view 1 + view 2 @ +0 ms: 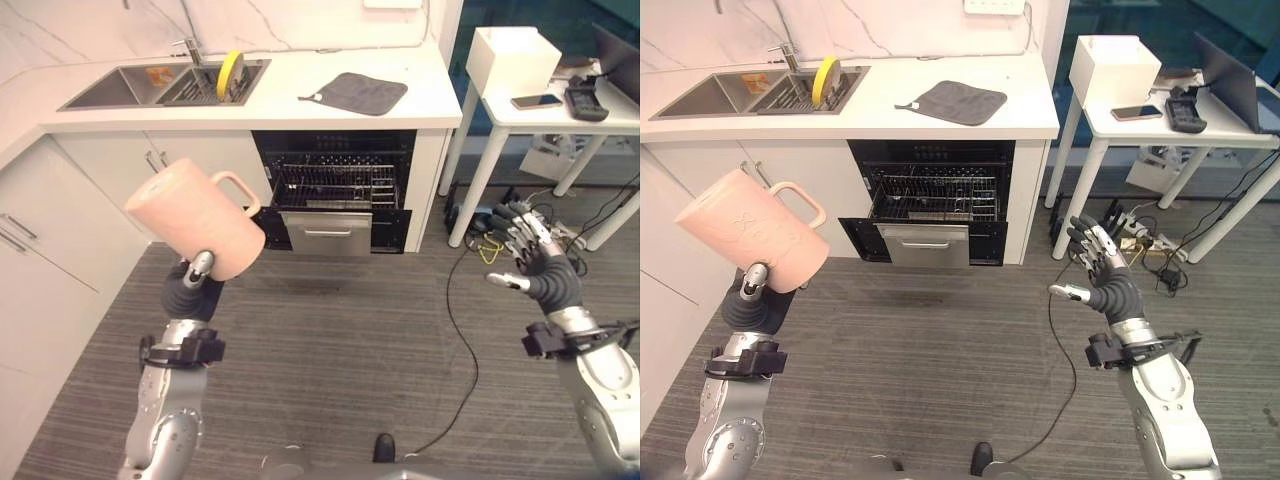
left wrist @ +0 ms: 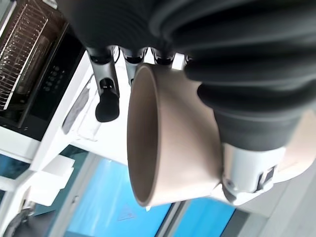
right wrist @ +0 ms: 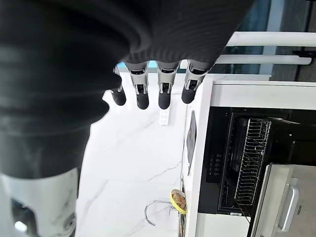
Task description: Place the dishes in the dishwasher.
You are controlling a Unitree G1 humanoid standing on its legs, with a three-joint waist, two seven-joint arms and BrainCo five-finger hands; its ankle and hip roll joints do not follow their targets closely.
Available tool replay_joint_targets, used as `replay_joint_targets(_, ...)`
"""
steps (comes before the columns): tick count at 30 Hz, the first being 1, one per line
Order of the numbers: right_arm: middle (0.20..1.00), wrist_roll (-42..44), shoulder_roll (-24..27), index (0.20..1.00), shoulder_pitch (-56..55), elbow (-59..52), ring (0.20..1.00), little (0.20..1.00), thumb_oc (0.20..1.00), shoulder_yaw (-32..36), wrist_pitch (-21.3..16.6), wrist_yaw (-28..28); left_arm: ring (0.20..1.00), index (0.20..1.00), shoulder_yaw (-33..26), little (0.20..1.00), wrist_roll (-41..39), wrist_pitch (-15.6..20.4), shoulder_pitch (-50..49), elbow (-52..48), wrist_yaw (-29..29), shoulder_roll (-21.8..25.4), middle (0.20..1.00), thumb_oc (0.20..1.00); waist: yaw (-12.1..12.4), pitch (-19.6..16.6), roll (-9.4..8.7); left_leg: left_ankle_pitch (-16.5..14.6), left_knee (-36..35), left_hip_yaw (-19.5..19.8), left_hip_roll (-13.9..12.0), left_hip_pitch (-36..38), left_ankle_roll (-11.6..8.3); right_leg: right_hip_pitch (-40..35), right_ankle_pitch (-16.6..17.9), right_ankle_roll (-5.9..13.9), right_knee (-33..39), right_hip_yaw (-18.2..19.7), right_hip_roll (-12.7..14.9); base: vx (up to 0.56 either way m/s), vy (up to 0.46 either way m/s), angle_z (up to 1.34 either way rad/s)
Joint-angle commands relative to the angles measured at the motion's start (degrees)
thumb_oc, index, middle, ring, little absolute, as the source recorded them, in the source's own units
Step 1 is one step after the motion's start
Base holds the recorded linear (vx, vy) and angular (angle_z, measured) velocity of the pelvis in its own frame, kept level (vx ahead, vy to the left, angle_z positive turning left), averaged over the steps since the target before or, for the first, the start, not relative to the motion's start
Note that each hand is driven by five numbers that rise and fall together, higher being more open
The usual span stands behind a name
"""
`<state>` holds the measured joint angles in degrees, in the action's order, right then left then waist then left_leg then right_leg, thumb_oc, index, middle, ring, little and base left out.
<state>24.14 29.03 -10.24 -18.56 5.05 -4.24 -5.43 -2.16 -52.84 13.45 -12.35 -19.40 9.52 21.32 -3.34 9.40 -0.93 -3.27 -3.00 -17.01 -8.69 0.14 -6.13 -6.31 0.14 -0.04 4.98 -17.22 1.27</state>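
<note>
One pink mug (image 1: 196, 219) in left hand (image 1: 192, 283) (bare floor (image 1: 340, 330) before dishwasher (image 1: 335, 195)).

A kitchen: sink (image 1: 130, 88), white counter (image 1: 300, 95), open dishwasher (image 1: 335, 190).

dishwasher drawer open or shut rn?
Open. The black under-counter dishwasher has its wire rack pulled forward past the cabinet front, nothing visibly loaded in it.

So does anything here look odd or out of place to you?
Nothing is spilled or broken. The pink mug is tipped on its side in the left hand, and cables lie tangled on the floor under the white table.
</note>
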Motion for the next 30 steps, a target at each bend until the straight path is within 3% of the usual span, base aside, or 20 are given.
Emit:
replay_joint_targets(1, 1.000, -1.19, 1.30, 1.000, 0.44, -4.05, 1.000, 1.000, 1.000, 2.42, -4.29, -0.86, 0.200, 0.200, -1.55, 0.200, 2.11, 3.54, 4.13, -1.30, 1.68, 1.35, 0.200, 0.200, 0.89, 0.20, 1.23, 8.50, -2.00, 1.78, -1.40, 2.06, -0.80, -2.91, -0.05, 6.85, 0.02, 3.46, 6.40, 0.22, 0.274, 0.37)
replay_joint_targets(8, 1.000, 1.14, 1.22, 1.000, 0.86, -4.25, 1.000, 1.000, 1.000, 3.49, -2.70, -3.25, 0.200, 0.200, -0.98, 0.200, 2.89, 2.74, 7.20, 0.12, 0.55, 1.39, 0.200, 0.200, 2.05, -1.30, -0.68, 5.77, -2.00, 3.11, 0.77, 3.30, 1.67, -4.97, -0.82, 9.17, -2.20, 1.81, 9.42, 0.19, 0.365, -0.28)
replay_joint_targets(12, 1.000, 0.99, 0.39, 1.000, -0.11, -3.87, 1.000, 1.000, 1.000, 3.99, -2.99, -3.72, 0.200, 0.200, -0.54, 0.200, 2.81, 1.88, 7.70, 0.63, 1.87, 1.34, 0.200, 0.200, 2.82, -1.03, -2.39, 5.02, -2.00, 3.94, 1.83, 3.22, 3.48, -1.66, 1.46, 10.82, -12.68, 1.68, 11.43, 0.10, 0.220, 0.12)
replay_joint_targets(14, 1.000, 1.04, -0.37, 1.000, -0.33, -4.07, 1.000, 1.000, 1.000, 3.58, -3.83, -4.27, 0.200, 0.200, -0.50, 0.200, 3.32, 2.14, 7.65, 0.69, 2.67, 1.90, 0.200, 0.200, 2.63, 0.04, -2.47, 4.97, -2.00, 5.13, 1.39, 3.04, 4.23, 2.75, 2.92, 11.06, -20.29, 3.99, 11.26, 0.02, 0.022, 0.24)
replay_joint_targets(16, 1.000, 0.42, -0.84, 1.000, 0.42, -3.53, 1.000, 1.000, 1.000, 2.61, -4.76, -3.64, 0.200, 0.200, -0.65, 0.200, 3.83, 2.32, 8.76, 1.15, 2.77, 2.74, 0.200, 0.200, 2.55, 1.09, -2.84, 5.15, -2.00, 6.50, 0.35, 2.37, 3.33, 4.97, 2.08, 10.31, -16.47, 4.83, 10.68, -0.02, -0.289, 0.34)
replay_joint_targets(17, 1.000, 1.27, -0.68, 1.000, 2.52, -3.47, 1.000, 1.000, 1.000, 1.24, -5.12, -3.24, 0.200, 0.200, -0.54, 0.200, 4.16, 2.99, 10.33, 0.51, 0.40, 4.16, 0.200, 0.200, 2.85, 2.18, -3.98, 4.93, -2.00, 5.97, -1.53, 2.21, 1.66, 5.19, 4.63, 10.56, -6.90, 2.56, 11.52, -0.07, -0.475, 0.46)
replay_joint_targets(20, 1.000, 2.83, -0.14, 1.000, 5.19, -3.55, 1.000, 1.000, 1.000, -0.70, -4.40, -3.89, 0.200, 0.200, -0.26, 0.200, 5.47, 3.37, 10.44, -0.06, -1.19, 3.67, 0.200, 0.200, 3.55, 2.19, -3.86, 5.48, -2.00, 4.31, -3.05, 2.63, 0.67, 2.49, 4.90, 10.70, -0.25, 0.45, 10.90, -0.03, -0.371, 0.39)
replay_joint_targets(24, 1.000, 3.47, 1.58, 1.000, 6.64, -3.84, 1.000, 1.000, 1.000, -1.72, -3.45, -2.96, 0.200, 0.200, -0.19, 0.200, 6.08, 4.10, 8.14, -0.92, -2.96, 3.09, 0.200, 0.200, 4.14, 0.42, -2.36, 5.46, -2.00, 3.28, -3.36, 4.14, 0.07, 0.45, 2.94, 9.47, 0.02, 0.50, 9.88, 0.09, -0.139, 0.15)
replay_joint_targets(30, 1.000, 2.40, 1.58, 1.000, 3.92, -5.19, 1.000, 1.000, 1.000, -0.86, -4.12, -2.18, 0.200, 0.200, -1.21, 0.200, 6.27, 4.65, 5.27, -0.86, -3.13, 2.75, 0.200, 0.200, 2.36, -1.82, -0.26, 4.90, -2.00, 3.77, -3.65, 6.74, -0.40, -1.50, 1.25, 8.37, 0.02, 1.90, 8.99, 0.06, -0.084, -0.34)
